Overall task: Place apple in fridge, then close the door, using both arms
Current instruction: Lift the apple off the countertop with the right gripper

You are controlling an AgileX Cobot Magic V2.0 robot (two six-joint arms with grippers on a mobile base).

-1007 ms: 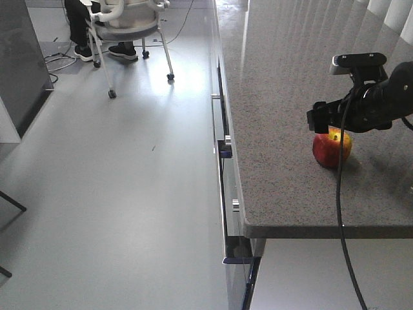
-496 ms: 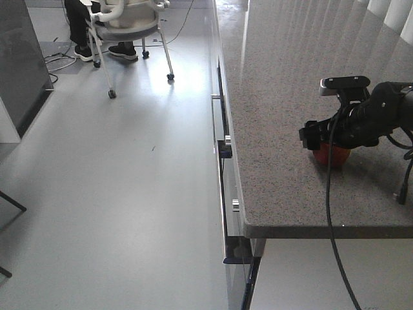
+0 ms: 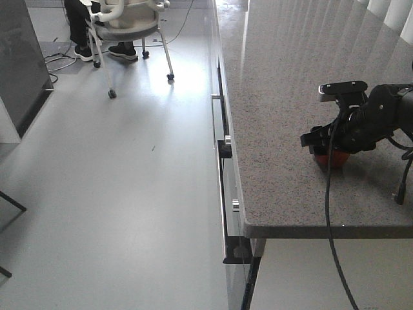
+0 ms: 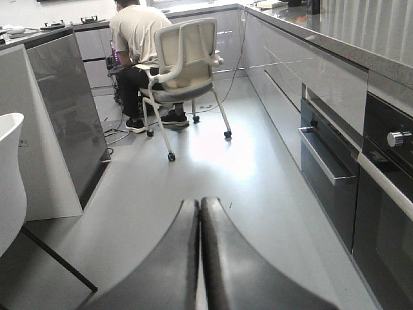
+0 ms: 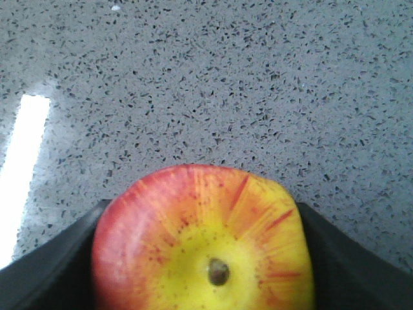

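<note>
Both sides of the apple (image 5: 203,239) touch the right claw (image 3: 330,152), closed around it on the countertop (image 3: 277,97).

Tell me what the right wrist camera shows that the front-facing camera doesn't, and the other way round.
Only the right wrist view: the apple's yellow stem end with red streaks, and a dark finger against each side of it.

Only the front-facing view: the countertop's front edge, the drawer fronts below, the grey floor, an office chair with a seated person, and the arm's cable.

Both: the apple on the speckled countertop, with the right claw around it.
</note>
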